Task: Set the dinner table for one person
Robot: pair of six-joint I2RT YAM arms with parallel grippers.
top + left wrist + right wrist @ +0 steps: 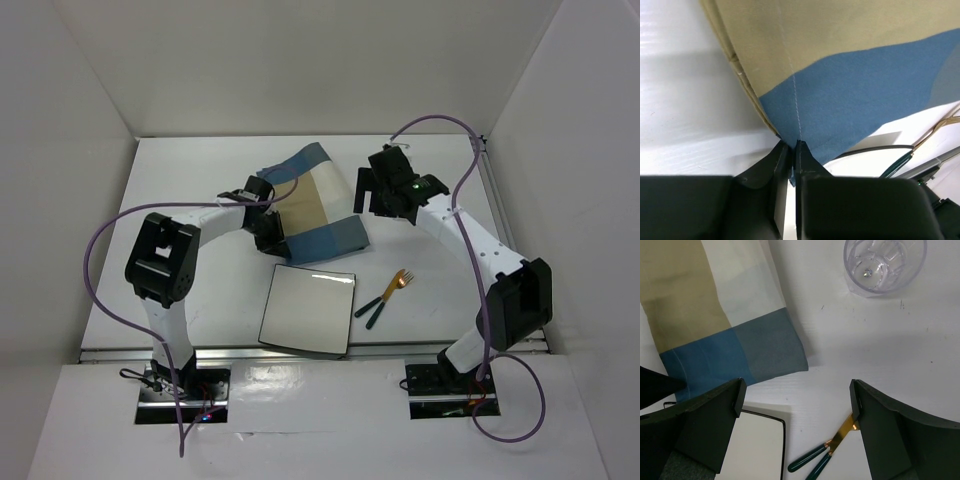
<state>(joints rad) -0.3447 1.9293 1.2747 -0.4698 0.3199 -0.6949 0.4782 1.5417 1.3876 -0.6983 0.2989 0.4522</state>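
Observation:
The blue-and-tan cloth placemat lies rumpled and partly folded on the white dinner table. My left gripper is shut on its near-left blue corner; the left wrist view shows the jaws pinching the cloth. My right gripper hovers open and empty beside the placemat's right edge; in the right wrist view the cutlery shows between its jaws. A square white plate lies in front of the placemat. A gold fork and knife with dark green handles lie to the plate's right.
A clear drinking glass stands on the table beyond the placemat's right side; my right arm hides it in the top view. White walls enclose the table on the left, back and right. The plate's black rim and cutlery lie in front of my right gripper.

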